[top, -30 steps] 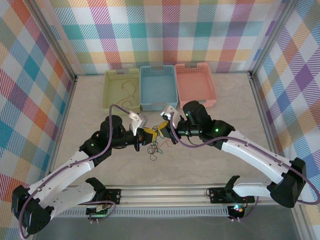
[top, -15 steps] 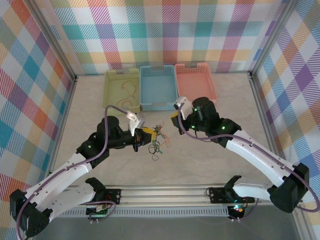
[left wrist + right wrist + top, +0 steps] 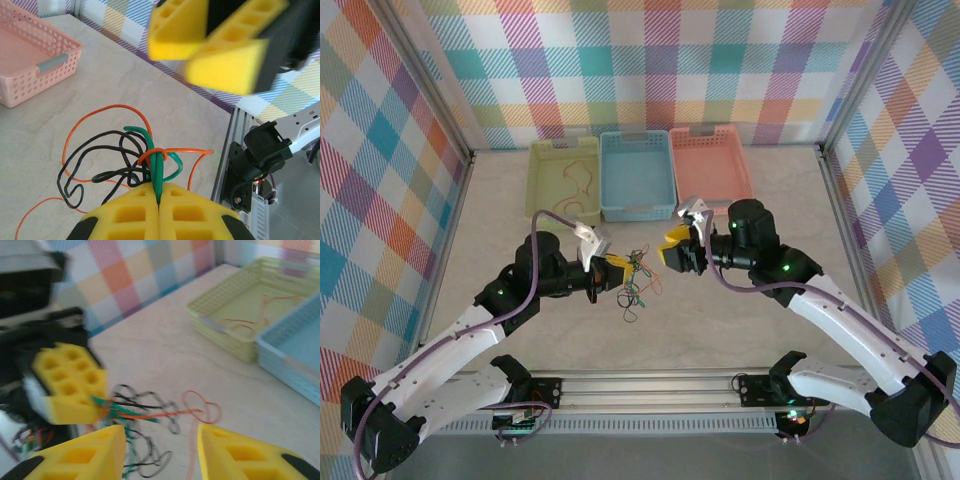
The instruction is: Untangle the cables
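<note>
Beige table, left gripper pinching the cables, right gripper spread just beside them

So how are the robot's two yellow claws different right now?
The left gripper is shut, its jaws pinching the cables; the right gripper is open, with nothing between its jaws. The left gripper touches the cables; the right gripper sits beside them, apart. Both are chunky and yellow.
</note>
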Robot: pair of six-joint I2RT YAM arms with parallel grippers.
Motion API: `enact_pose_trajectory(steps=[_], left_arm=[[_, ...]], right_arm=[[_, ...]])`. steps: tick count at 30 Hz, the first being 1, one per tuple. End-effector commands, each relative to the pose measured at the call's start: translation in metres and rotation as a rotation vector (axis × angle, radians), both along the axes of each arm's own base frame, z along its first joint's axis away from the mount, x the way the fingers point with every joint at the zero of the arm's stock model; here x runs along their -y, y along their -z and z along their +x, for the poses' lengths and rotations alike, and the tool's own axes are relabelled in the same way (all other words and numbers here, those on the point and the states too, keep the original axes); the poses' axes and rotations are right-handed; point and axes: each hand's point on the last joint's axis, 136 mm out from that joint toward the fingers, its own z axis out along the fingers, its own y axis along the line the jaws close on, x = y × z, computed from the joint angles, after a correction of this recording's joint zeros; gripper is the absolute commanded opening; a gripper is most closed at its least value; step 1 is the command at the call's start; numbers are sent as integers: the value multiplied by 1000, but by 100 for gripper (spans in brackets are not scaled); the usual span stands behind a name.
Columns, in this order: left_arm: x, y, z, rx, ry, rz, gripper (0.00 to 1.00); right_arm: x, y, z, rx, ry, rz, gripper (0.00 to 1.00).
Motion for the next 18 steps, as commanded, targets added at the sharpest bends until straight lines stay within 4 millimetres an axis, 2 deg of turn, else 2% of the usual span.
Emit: enact_pose_trajectory(steps=[1,5,12,14,18], left_arm=[[5,-13,0,39,8,-28,0],[5,-14,0,41,10,-22,0],[5,-15,0,45,11,-20,0],[5,-13,1,40,13,-16,0],[6,-12,1,37,15,-12,0]], right_arm=[[-15,-1,-24,-44,-133,-39,45],[-24,16,-24,-57,-152,-137,46],[-28,33,-21,-91,-151,-208,41],[-29,34,-21,-92,-153,-214,37],[-27,30,-18,-65,-132,-210,23]])
